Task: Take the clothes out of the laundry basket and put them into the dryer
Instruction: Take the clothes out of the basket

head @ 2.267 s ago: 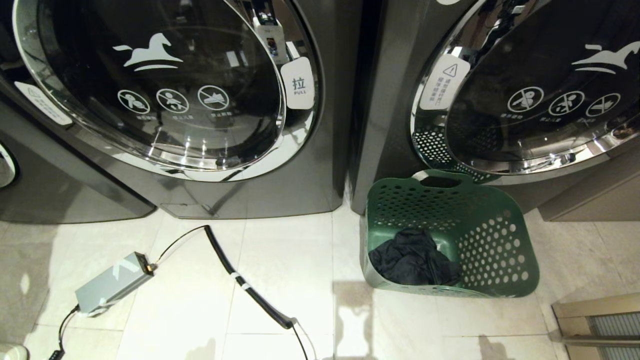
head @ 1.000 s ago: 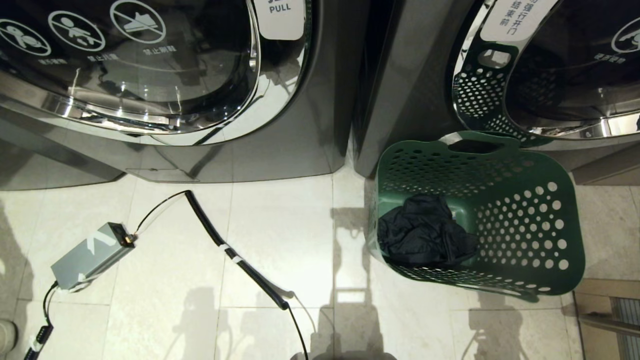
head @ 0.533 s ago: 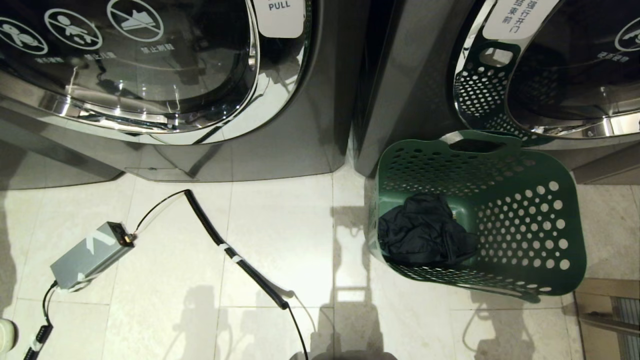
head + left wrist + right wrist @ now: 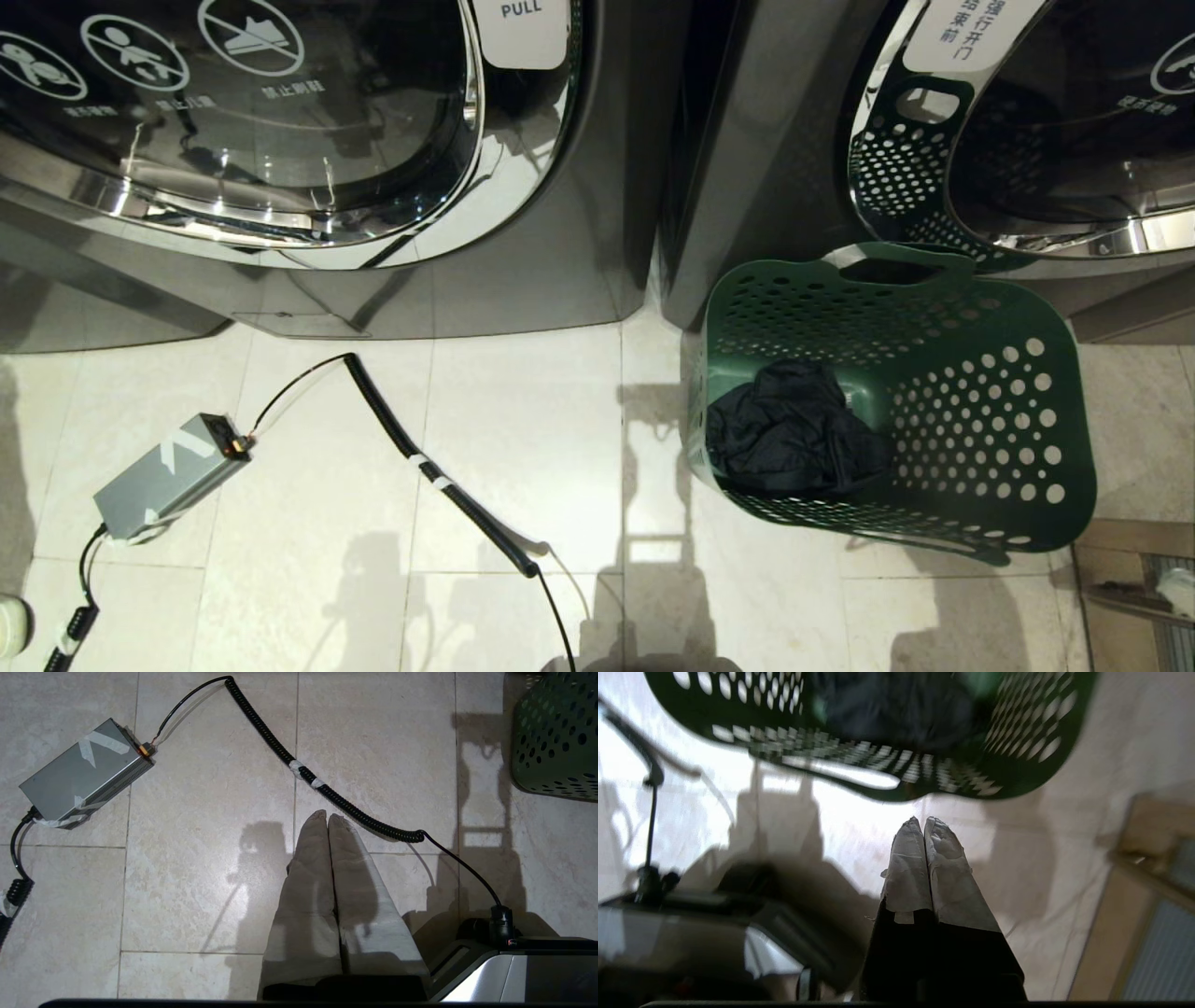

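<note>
A green perforated laundry basket [image 4: 980, 420] stands on the tile floor against the right-hand machine. A crumpled heap of dark clothes [image 4: 794, 434] lies in its left half. Two dark front-loading machines with round glass doors stand side by side, left [image 4: 560, 280] and right [image 4: 747, 187]; which is the dryer I cannot tell. My right gripper [image 4: 923, 820] is shut and empty, hanging over the floor just short of the basket [image 4: 901, 784], with the clothes [image 4: 896, 709] beyond its wall. My left gripper [image 4: 327, 816] is shut and empty above bare tiles. Neither arm shows in the head view.
A grey power box [image 4: 168, 476] and a coiled black cable [image 4: 420, 462] lie on the floor left of the basket; the cable runs back to my base [image 4: 514, 966]. A wooden sill with a grille [image 4: 1139, 579] borders the floor at the lower right.
The head view has dipped toward the floor since the earliest frame, then held steady. Shadows on the tiles below and right of the basket have shifted. Basket and clothes have not moved.
</note>
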Controlling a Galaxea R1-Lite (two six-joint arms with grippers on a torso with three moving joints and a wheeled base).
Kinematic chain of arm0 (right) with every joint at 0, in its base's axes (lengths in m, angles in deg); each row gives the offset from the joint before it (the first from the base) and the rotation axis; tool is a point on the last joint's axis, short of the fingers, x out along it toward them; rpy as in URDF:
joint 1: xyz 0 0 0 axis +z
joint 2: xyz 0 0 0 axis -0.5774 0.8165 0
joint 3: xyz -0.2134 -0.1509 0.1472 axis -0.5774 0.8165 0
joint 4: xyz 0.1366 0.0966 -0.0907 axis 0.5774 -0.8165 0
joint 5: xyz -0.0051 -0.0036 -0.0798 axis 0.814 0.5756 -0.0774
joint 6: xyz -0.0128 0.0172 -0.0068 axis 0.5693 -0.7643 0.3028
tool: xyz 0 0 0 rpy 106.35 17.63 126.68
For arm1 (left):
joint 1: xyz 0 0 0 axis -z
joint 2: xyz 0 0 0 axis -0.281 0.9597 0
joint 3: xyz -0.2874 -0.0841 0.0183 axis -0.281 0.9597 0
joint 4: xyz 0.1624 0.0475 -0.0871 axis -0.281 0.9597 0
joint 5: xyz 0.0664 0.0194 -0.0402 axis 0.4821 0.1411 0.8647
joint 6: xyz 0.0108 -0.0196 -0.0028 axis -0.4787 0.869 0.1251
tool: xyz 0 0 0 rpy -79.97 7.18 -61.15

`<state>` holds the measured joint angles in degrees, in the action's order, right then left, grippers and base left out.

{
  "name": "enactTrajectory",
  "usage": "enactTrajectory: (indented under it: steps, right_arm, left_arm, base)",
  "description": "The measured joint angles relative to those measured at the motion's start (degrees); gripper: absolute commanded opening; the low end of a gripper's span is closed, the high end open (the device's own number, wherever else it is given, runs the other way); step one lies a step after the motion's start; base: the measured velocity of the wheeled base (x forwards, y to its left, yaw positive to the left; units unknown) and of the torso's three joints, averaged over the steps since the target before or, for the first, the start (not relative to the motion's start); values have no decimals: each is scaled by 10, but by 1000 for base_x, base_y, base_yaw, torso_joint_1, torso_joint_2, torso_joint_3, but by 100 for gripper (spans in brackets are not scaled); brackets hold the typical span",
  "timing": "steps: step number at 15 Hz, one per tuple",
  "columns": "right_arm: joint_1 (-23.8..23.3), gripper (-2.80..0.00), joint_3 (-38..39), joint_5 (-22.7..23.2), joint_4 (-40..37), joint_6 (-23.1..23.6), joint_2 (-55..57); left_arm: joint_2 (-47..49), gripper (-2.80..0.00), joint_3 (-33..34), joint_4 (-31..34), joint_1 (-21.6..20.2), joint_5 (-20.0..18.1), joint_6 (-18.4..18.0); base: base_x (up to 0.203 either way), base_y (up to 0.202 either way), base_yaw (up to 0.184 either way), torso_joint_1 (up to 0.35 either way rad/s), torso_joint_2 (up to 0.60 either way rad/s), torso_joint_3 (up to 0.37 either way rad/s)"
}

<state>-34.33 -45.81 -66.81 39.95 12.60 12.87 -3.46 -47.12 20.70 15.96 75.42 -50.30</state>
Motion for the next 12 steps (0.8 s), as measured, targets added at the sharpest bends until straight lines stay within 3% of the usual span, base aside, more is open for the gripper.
enactTrajectory:
  steps: [5,8,12]
  right_arm:
    - [2,-280,-32,29,112,-64,266]
    - [3,-280,-118,35,218,-95,418]
    - [14,-280,-209,50,251,-105,553]
  left_arm:
    - [0,-280,0,0,0,0,0]
    - [0,-280,0,0,0,0,0]
    - [0,-280,0,0,0,0,0]
  base:
    - [0,0,0,0,0,0]
    - [0,0,0,0,0,0]
    - [0,0,0,0,0,0]
